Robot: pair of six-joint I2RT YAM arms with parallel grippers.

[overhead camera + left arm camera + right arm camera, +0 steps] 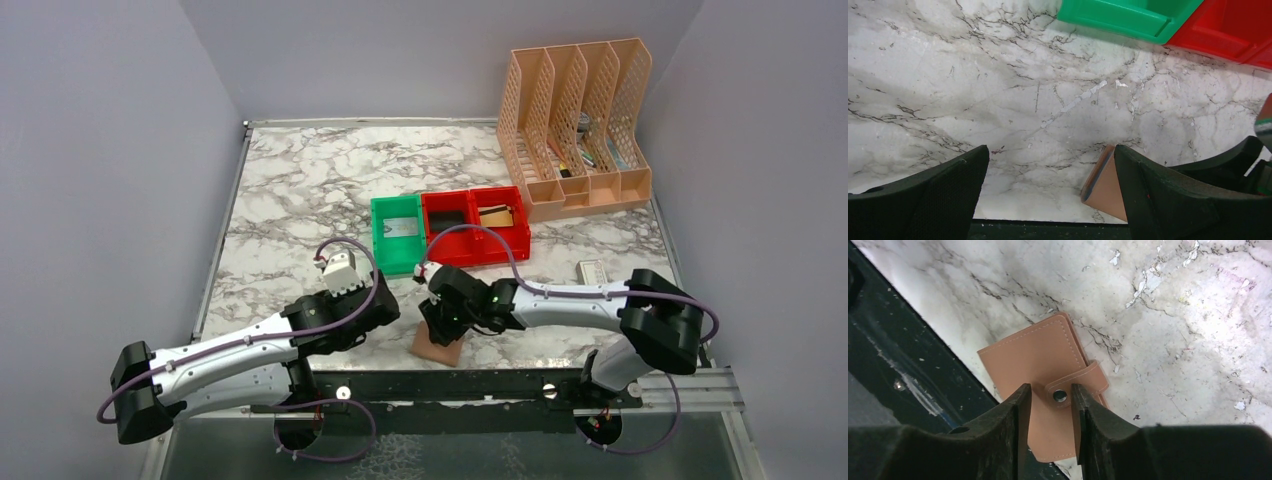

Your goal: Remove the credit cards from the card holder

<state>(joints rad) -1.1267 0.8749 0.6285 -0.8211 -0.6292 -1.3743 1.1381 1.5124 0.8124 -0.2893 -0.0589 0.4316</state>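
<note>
Top external view: the card holder (441,349) lies shut at the near edge of the table (300,190), roughly midway along it, with the right gripper (438,318) directly over it. No credit cards show; we judge them to be inside. The danger here is the edge. A sideways drag on the leather could slide the holder off the table, as nothing pins it down.

Left wrist view: the left gripper (1050,150) hangs over bare marble with its jaws spread wide and nothing between them. The card holder (1104,186) peeks out beside the finger on the right of this view, low at the table's near edge and mostly hidden behind that finger. The green bin (1128,17) and red bin (1228,35) sit side by side towards the far side. With this gripper off the holder, a pull on the clasp may lift the whole wallet instead of popping it.

Right wrist view: the right gripper (1050,389) has its jaws narrow, with a slim gap that frames the snap stud (1060,396) on the strap (1083,381). We cannot tell whether the tips touch the leather. The holder's near corner seems to reach past the table's edge. If the tips pinch the cover and not the strap, the clasp stays fastened.
</note>
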